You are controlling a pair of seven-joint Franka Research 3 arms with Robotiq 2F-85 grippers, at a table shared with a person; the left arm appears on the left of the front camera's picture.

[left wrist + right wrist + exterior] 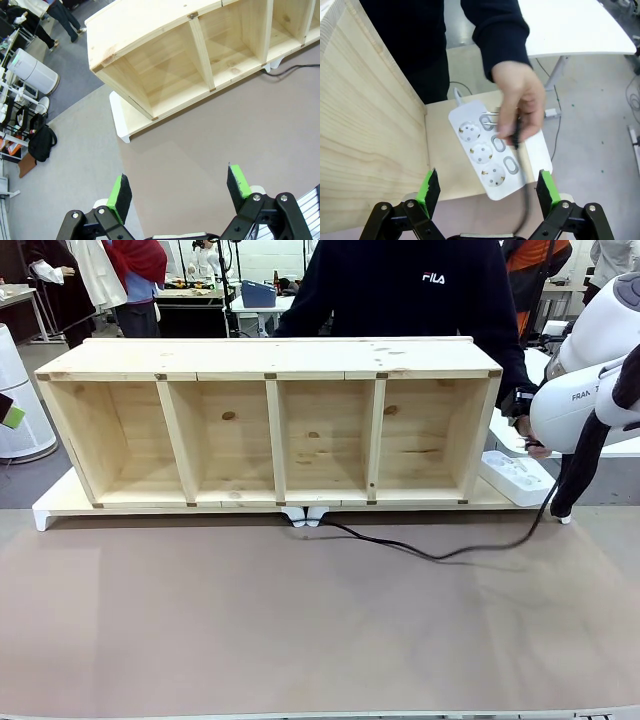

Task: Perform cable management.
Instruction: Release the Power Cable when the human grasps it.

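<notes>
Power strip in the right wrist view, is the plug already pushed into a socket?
No, the person's hand holds the cable above the power strip.

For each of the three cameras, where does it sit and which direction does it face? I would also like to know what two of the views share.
Front view: on the robot's side, facing the person across the table; shows the wooden shelf, the cable and the right arm.
Left wrist view: on the left arm, looking down at the shelf's end; the left gripper is open.
Right wrist view: on the right arm, looking down at the power strip and the person's hand holding the plug; the right gripper is open.
Shared: front and right wrist views both show the power strip.
</notes>
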